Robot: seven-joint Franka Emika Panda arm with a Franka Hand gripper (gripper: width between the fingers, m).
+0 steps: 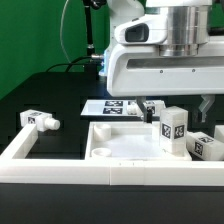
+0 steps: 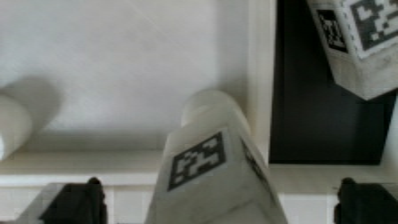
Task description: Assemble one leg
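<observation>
Leg (image 1: 172,131) stood upright between fingers of the wide-open, empty claw (image 1: 177,108); second leg (image 1: 206,144) alongside, frame-cropped, stood clear of it.

Exterior view: bright, even light from overhead, no hard shadows. White panel (image 1: 130,150) & arm housing (image 1: 160,60) are nearly blown out, so edges are hard to separate. Black table (image 1: 60,95) shows a soft sheen at the exterior view's left. Faint grey shade on the panel under the arm. Low res, slightly soft overall. Wrist view: about as sharp. The leg (image 2: 217,115) sits close to the lens, its tag (image 2: 199,162) readable. Dark fingertips (image 2: 75,203) are underexposed, w/ no detail.
</observation>
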